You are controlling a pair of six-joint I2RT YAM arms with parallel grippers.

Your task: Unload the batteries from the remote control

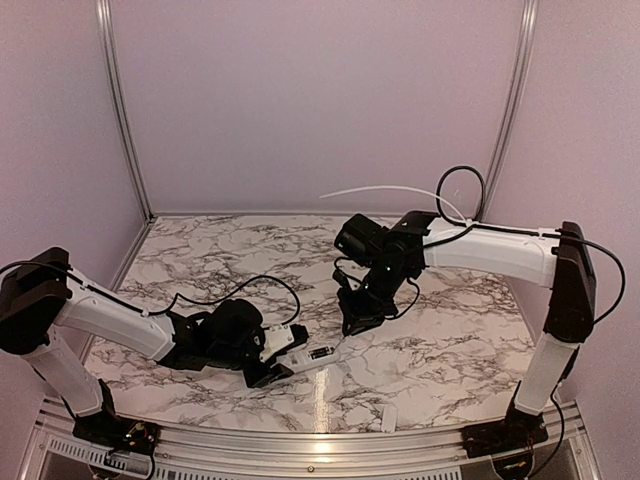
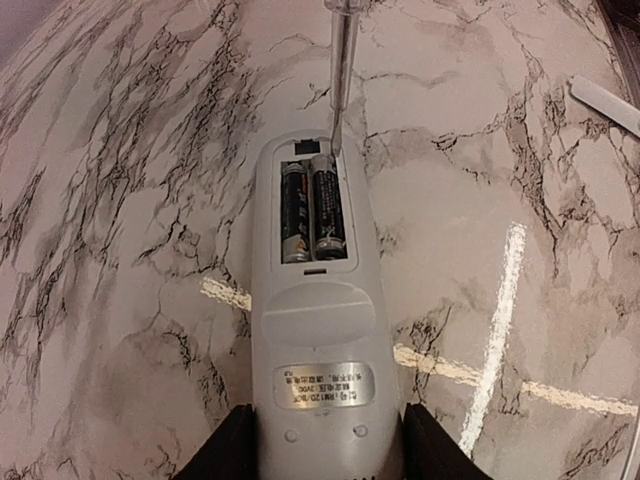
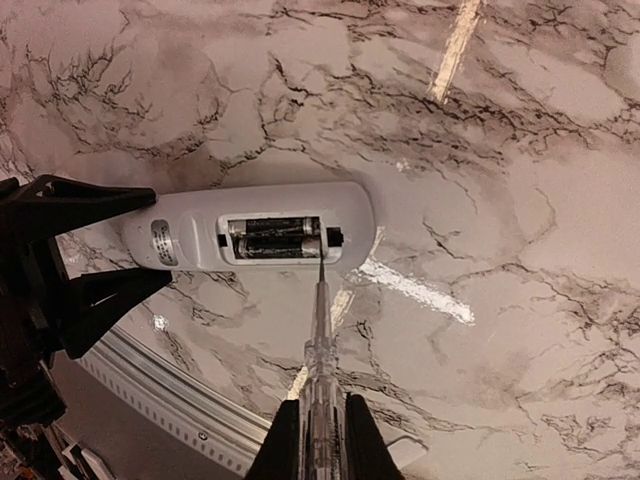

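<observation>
Batteries sit side by side in the open compartment on the back of the remote control, which you hold back-up over the marble table. Your left gripper is clamped on the remote's label end, one finger on each long edge. Your right gripper is closed around a clear stick, whose tip touches the compartment's far end, beside the battery ends. A flat white piece lies well apart.
</observation>
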